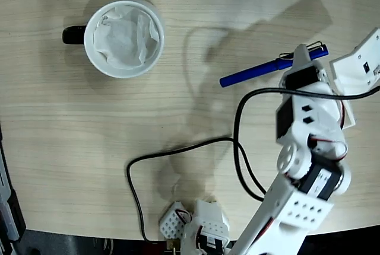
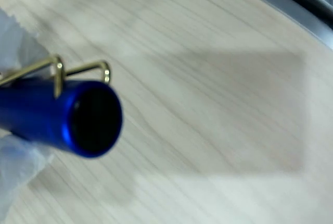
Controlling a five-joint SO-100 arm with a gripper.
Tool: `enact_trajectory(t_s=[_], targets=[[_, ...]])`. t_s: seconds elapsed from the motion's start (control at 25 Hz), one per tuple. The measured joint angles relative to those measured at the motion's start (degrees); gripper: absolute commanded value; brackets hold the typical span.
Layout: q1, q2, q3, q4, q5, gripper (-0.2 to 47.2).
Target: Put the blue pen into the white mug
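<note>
Gripper (image 1: 304,59) is clamped on the blue pen (image 1: 255,73) near its clip end, over the right part of the wooden table (image 1: 89,148) in the fixed view. Pen runs at a slant from lower left to upper right there, blue tip pointing left toward the middle of the table, wire clip poking out past the white arm (image 1: 303,148) at upper right. Can't tell from that view whether the pen is off the table. Wrist view: pen (image 2: 57,114) fills the left side, round end face toward the camera, clip above the barrel, pale blurred finger surfaces (image 2: 15,166) against it, table grain behind. White mug (image 1: 123,39) sits upright at upper left in the fixed view, well apart from the pen, black handle pointing left, crumpled tissue (image 1: 124,35) lining the inside. Black cable (image 1: 178,148) loops across the table below the pen.
</note>
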Motion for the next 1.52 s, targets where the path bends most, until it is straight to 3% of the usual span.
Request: enact_trajectory(t_s=[0.24,0.72,0.96,1.52], targets=[[-2.6,13.0,7.6,-6.4,-2.8,0.1],[-8.7,42.5,36.4,-39.0,-25.4,0.1],[-17.3,49.9,43.0,-48.4,-33.8,0.1],[-39.9,48.6,50.0,-67.5,-38.9,0.1]])
